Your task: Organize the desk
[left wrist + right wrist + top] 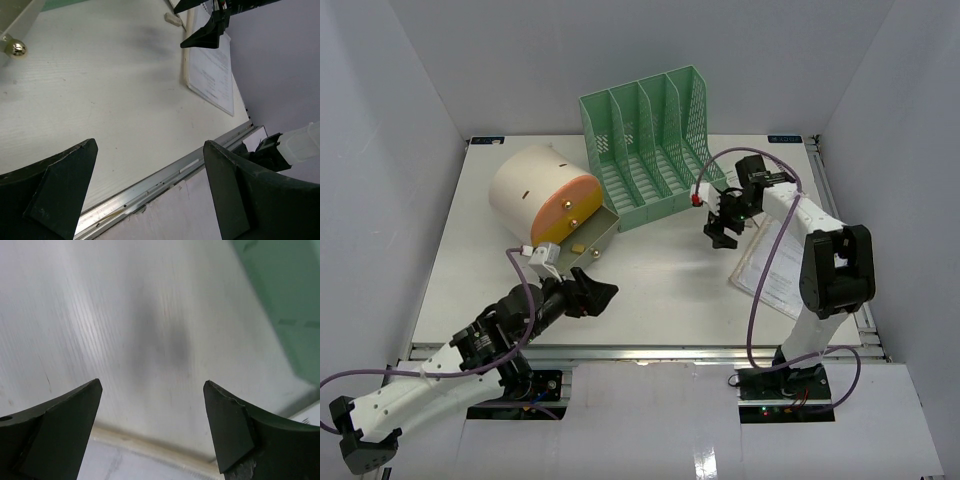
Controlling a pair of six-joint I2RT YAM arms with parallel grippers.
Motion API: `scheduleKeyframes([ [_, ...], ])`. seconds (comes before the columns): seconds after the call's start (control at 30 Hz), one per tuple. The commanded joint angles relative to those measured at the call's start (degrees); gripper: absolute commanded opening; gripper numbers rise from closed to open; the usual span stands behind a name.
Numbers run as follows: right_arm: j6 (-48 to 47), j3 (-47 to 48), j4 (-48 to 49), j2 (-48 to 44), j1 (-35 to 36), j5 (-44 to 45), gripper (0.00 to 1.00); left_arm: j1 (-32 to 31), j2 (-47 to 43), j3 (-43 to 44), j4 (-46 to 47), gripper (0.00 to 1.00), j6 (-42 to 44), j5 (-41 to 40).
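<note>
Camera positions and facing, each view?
Top external: above and behind, looking down on the desk; left arm, right arm show.
Left wrist: well above desk, facing the sheet; open left gripper shows.
Right wrist: close over desk beside green rack; open right gripper shows.
Shared: top and left wrist both see the sheet.

Top camera looks down from the near side on the whole desk [650, 290]. Left wrist looks rightward, sharing the paper [212, 75]. Right wrist hovers close above the desk.

One green file rack [655, 180] stands at twelve o'clock, one round drawer box [535, 190] at ten. One paper sheet [775, 285] lies at three o'clock.
</note>
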Motion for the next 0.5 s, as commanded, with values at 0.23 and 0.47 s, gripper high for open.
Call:
scheduleKeyframes([
  [0.23, -23.77, 11.21, -7.74, 10.39, -8.50, 10.46, 0.92, -0.13, 1.50, -2.23, 6.07, 0.98, -1.15, 4.32],
  [0.47, -23.76, 17.87, -8.00, 16.28, -8.83, 10.38, 0.92, -0.22, 0.22, -2.64, 4.76, 0.98, -1.39, 3.12],
])
